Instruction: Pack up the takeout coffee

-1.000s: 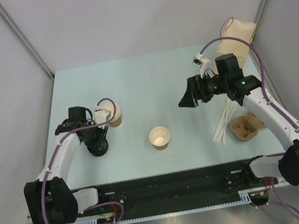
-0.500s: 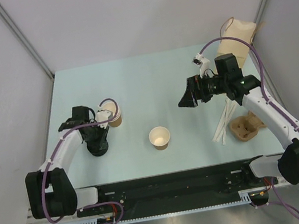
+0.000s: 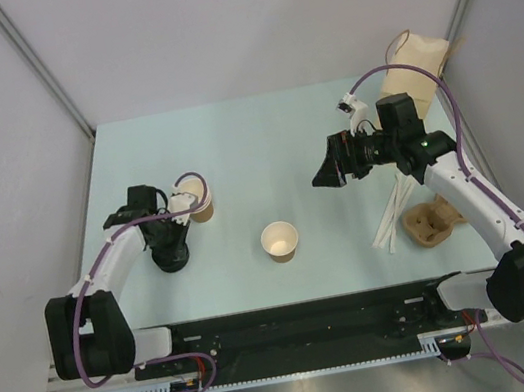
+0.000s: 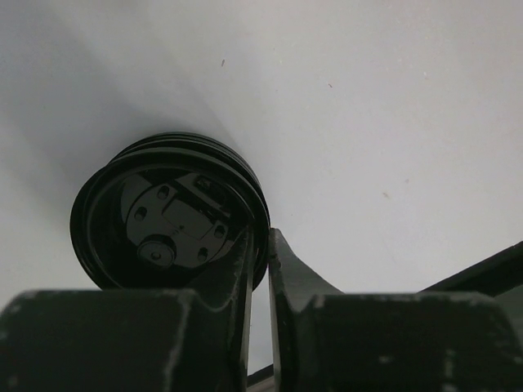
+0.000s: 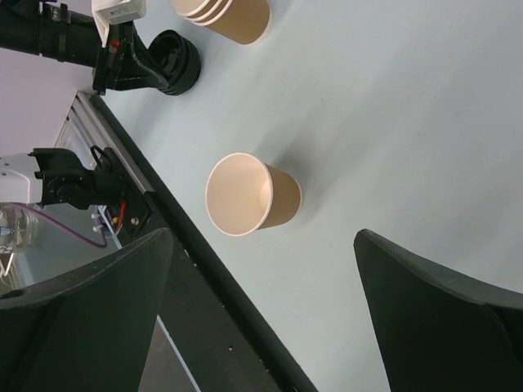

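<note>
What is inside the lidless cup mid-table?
Only bare white lining shows inside the cup; nothing in it. From the right wrist, its wall hides part of the bottom.

White-and-black arms, seemingly purple cables

I count one lone cup, three nested cups, one lid stack, one pulp tray, one paper bag.

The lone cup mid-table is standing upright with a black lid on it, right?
Not quite: the lone cup stands upright but has no lid on it; its white inside is open, as the right wrist view shows.
</note>
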Robot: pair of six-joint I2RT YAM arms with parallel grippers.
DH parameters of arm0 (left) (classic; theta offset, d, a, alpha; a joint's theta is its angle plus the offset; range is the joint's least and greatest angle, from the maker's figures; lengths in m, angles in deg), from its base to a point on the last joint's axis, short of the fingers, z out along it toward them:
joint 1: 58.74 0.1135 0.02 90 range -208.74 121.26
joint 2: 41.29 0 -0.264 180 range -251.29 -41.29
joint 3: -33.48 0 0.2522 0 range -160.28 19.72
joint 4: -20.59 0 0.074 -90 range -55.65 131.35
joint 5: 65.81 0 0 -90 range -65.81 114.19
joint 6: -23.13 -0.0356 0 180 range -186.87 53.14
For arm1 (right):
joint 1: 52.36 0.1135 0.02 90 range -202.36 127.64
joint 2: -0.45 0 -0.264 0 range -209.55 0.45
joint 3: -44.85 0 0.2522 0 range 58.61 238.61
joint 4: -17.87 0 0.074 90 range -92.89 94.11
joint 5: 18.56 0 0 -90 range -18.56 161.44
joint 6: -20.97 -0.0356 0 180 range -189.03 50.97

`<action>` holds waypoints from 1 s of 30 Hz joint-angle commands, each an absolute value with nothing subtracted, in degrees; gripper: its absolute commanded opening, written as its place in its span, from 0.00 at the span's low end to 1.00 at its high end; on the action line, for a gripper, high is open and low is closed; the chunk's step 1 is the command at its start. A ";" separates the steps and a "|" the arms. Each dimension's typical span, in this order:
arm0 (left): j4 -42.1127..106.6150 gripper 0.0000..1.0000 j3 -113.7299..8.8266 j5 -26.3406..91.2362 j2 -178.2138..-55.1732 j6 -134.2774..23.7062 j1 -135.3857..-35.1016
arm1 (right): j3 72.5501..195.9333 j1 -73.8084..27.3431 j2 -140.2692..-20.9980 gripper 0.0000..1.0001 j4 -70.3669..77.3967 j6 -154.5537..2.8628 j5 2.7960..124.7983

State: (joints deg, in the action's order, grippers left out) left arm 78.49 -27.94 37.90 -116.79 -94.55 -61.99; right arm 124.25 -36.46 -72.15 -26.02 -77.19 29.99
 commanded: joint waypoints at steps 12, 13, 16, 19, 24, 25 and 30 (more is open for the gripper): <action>81.46 0.00 -31.35 37.28 -110.46 -94.11 -62.35 | 124.52 -36.89 -72.50 1.00 -23.58 -78.08 28.55; 81.20 0.00 -31.52 36.76 -109.59 -94.11 -62.26 | 124.44 -36.89 -72.42 1.00 -23.58 -78.00 28.55; 80.85 0.00 -31.09 36.23 -108.61 -94.20 -62.35 | 124.52 -36.89 -72.50 1.00 -23.58 -78.00 28.46; 80.94 0.00 -30.47 35.61 -108.96 -94.64 -62.35 | 124.44 -36.89 -72.59 1.00 -23.49 -78.17 28.28; 81.81 0.00 -31.08 39.03 -106.95 -95.34 -62.35 | 124.53 -35.84 -73.55 1.00 -21.74 -78.78 27.41; 82.25 0.00 -31.43 40.00 -106.77 -95.08 -62.35 | 124.53 -34.27 -74.60 1.00 -21.21 -79.66 27.49; 84.79 0.00 -33.36 44.48 -106.32 -96.22 -60.60 | 124.61 -26.27 -80.14 0.95 -12.01 -84.05 28.63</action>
State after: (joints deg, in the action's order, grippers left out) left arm 82.45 -29.54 38.97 -107.63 -94.44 -61.84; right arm 124.23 -31.69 -76.30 -21.06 -80.23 28.81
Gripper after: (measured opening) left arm 0.008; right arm 0.972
